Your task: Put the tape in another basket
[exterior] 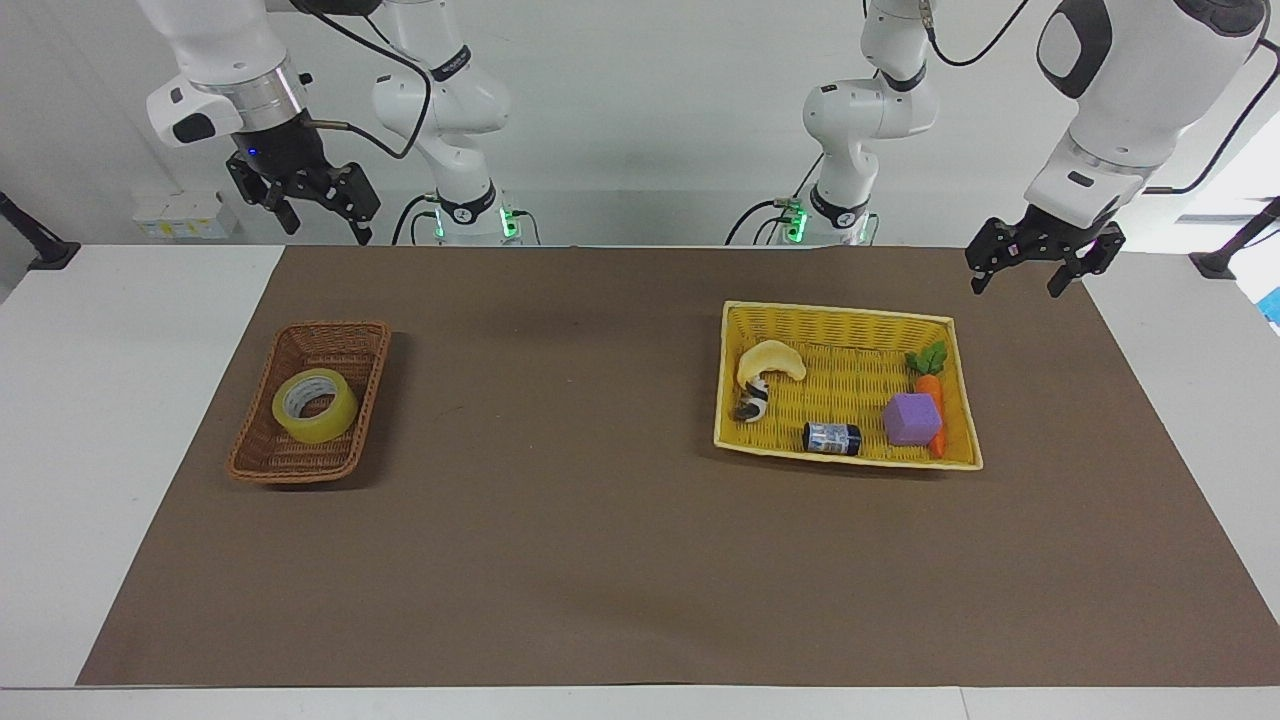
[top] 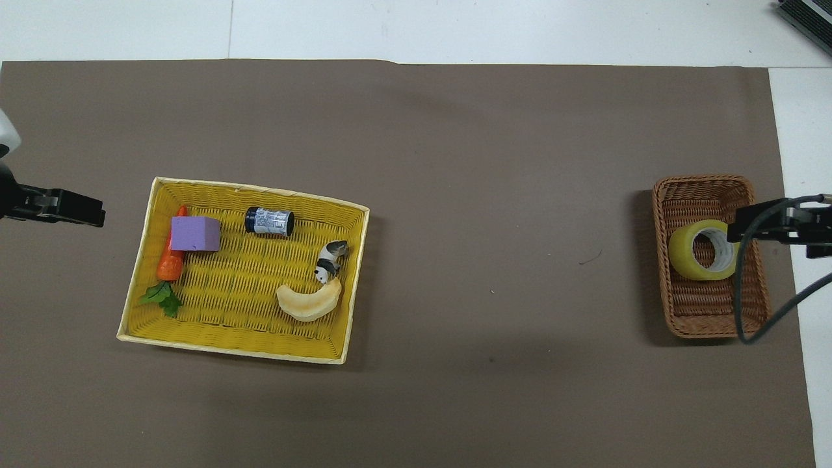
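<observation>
The tape (exterior: 315,405) is a yellowish roll lying in the small brown wicker basket (exterior: 262,468) at the right arm's end of the mat. It also shows in the overhead view (top: 705,250), in the same basket (top: 702,187). My right gripper (exterior: 325,228) is open and empty, raised high above the mat's edge by the robots, well clear of the tape. In the overhead view its tip (top: 741,231) overlaps the basket's rim. My left gripper (exterior: 1015,285) is open and empty, waiting in the air beside the yellow basket (exterior: 840,312); it also shows in the overhead view (top: 91,216).
The yellow woven basket (top: 260,190) holds a pale crescent toy (top: 309,302), a panda figure (top: 328,260), a small dark can (top: 269,221), a purple block (top: 194,234) and a carrot (top: 169,266). Brown mat lies between the two baskets.
</observation>
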You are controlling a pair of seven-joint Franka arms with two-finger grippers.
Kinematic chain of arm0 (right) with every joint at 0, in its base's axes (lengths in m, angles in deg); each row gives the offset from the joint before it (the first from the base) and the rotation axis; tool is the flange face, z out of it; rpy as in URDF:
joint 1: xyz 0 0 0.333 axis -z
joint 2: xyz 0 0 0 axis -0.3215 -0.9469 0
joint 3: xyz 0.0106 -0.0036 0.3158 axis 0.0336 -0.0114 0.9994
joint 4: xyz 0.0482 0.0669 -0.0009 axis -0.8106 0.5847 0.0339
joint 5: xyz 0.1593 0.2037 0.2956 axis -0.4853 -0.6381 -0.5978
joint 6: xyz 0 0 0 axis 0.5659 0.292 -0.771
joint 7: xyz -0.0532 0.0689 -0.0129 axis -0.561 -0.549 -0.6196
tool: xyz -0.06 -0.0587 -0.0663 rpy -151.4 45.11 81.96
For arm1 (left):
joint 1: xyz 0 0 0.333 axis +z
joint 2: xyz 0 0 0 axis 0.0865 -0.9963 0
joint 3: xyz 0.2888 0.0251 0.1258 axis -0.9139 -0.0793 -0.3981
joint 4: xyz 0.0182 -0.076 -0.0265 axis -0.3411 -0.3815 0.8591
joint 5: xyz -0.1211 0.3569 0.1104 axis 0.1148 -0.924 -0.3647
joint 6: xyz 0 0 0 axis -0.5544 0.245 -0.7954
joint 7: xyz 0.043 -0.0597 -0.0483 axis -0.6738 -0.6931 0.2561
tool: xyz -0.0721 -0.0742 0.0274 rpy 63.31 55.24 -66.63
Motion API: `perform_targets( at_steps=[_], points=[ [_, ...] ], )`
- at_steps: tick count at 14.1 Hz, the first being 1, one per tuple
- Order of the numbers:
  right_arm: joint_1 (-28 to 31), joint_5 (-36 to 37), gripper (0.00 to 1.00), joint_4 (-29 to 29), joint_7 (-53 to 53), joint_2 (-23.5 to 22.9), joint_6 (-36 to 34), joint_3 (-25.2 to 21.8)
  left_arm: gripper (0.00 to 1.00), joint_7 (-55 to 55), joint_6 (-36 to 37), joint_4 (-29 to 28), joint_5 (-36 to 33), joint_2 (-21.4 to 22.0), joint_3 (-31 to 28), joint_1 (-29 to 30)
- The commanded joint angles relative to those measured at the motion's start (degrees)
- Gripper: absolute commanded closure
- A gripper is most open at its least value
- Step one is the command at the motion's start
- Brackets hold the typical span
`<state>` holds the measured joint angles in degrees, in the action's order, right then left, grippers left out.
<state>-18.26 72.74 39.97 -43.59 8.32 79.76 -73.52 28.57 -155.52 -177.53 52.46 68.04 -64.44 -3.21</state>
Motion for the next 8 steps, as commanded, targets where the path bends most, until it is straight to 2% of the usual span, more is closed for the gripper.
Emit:
perform_targets(
  at_steps=[1,8],
  points=[
    [0.9,3.2,0.00,-0.6,-5.8,0.3,-1.0,0.1,0.00,0.4,0.8,1.0,-0.7,-0.3,-0.5,-1.1],
    [1.0,-1.1,0.00,0.8,-1.5,0.9,-0.6,0.0,0.00,0.4,0.8,1.1,-0.7,-0.2,-0.5,-0.2]
  ],
)
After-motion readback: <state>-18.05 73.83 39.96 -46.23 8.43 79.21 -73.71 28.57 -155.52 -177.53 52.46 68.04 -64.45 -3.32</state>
